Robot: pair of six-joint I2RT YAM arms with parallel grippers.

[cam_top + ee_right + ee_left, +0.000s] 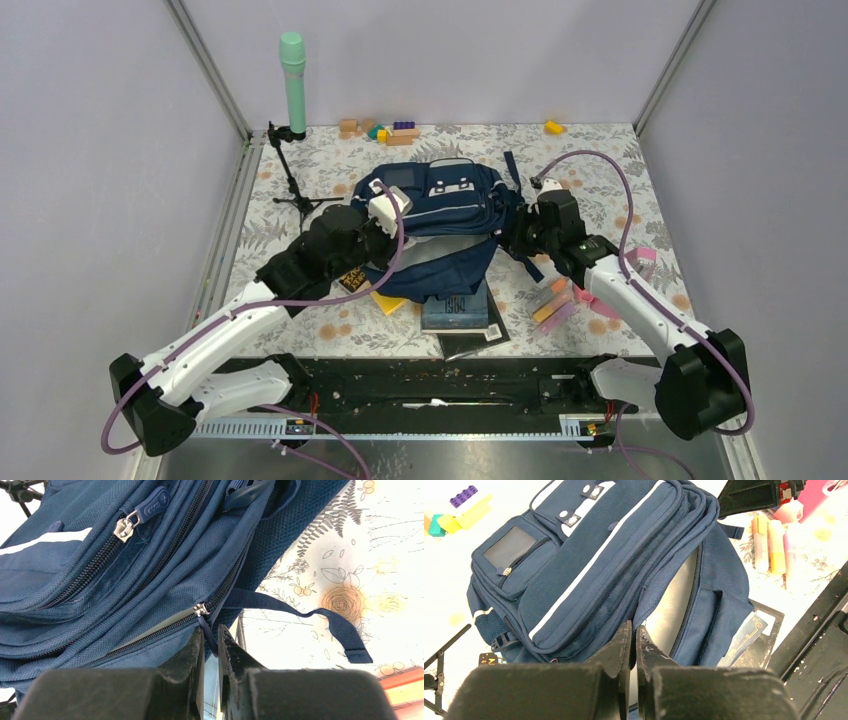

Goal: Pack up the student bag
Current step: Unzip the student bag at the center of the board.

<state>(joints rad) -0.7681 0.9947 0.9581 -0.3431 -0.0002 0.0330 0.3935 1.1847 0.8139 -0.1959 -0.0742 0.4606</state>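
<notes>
Place: robot test cell, lab-type.
Walls: plain pale panels, metal corner posts.
Table: floral cover, black mounting rail at near edge.
Fixture: green cylinder on small tripod.

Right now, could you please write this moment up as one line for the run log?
left gripper: shut at opening edge of student bag | right gripper: shut on zipper pull | state: partly unzipped, pale lining showing

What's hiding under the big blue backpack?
A dark book and a yellow flat thing poke out from under the near edge of the student bag. Anything further underneath is covered.
</notes>
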